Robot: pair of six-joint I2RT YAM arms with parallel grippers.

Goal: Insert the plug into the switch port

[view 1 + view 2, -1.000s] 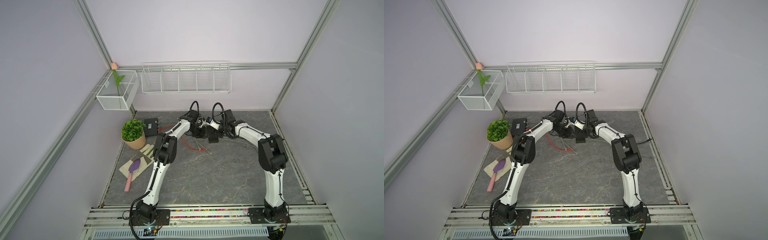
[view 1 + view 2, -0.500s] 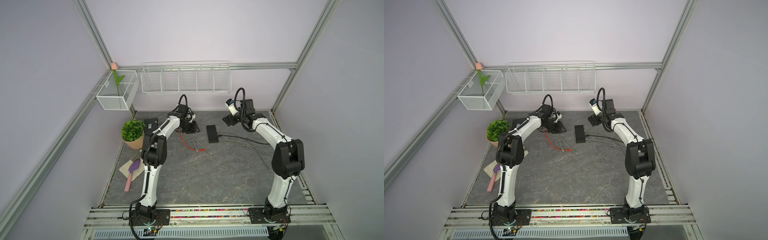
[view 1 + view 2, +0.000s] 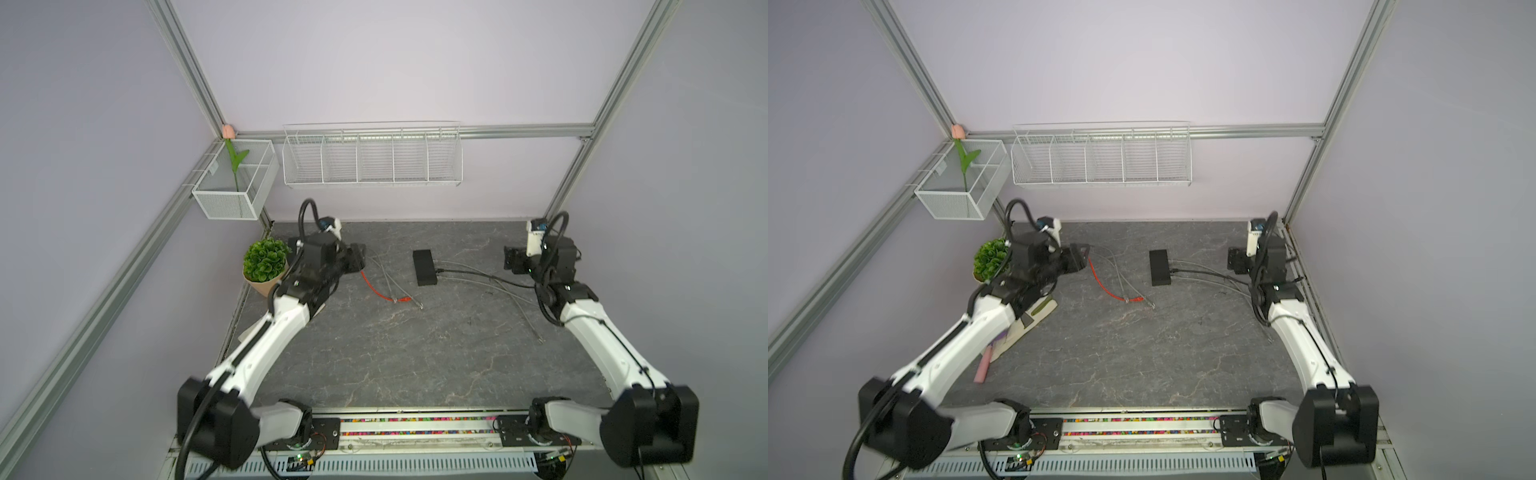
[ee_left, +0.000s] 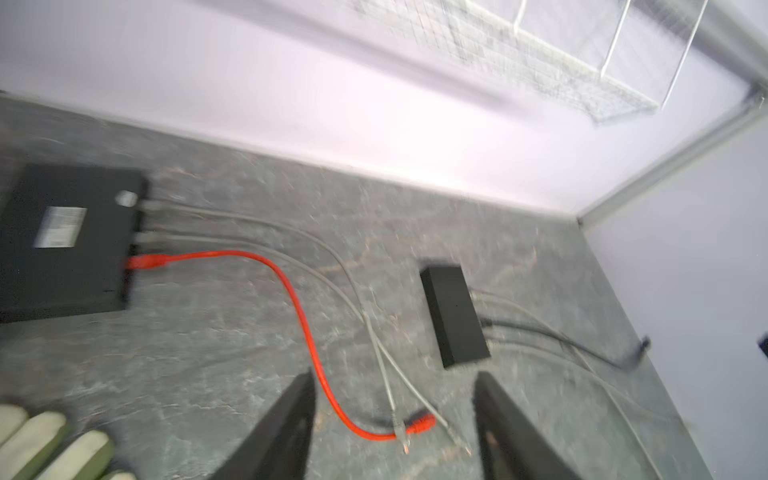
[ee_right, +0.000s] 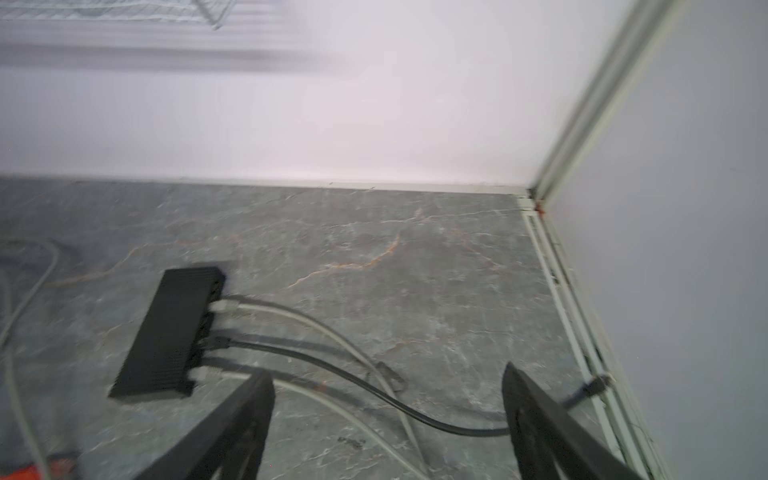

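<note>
Right gripper is hanging with its jaws spread wide and nothing between them, fully released, and the black cable is running across the table right under its fingers. Following that cable out ahead of the gripper, the black plug is sitting in the middle port of the switch, with grey cables going into the ports either side. So I'm reading the insertion as done, though blur is hiding whether it's seated all the way. Over on the other arm, the left gripper is gaping too, empty, hovering above the loose red plug, with the switch lying just beyond one fingertip and a second black box sitting well off to the opposite side. Here's the worry: that black cable is lying so close to the right gripper that a low finger could be catching it, tugging a half-latched plug straight back out or dragging the light switch along. A dip on the left could be snagging those loose ends too.
</note>
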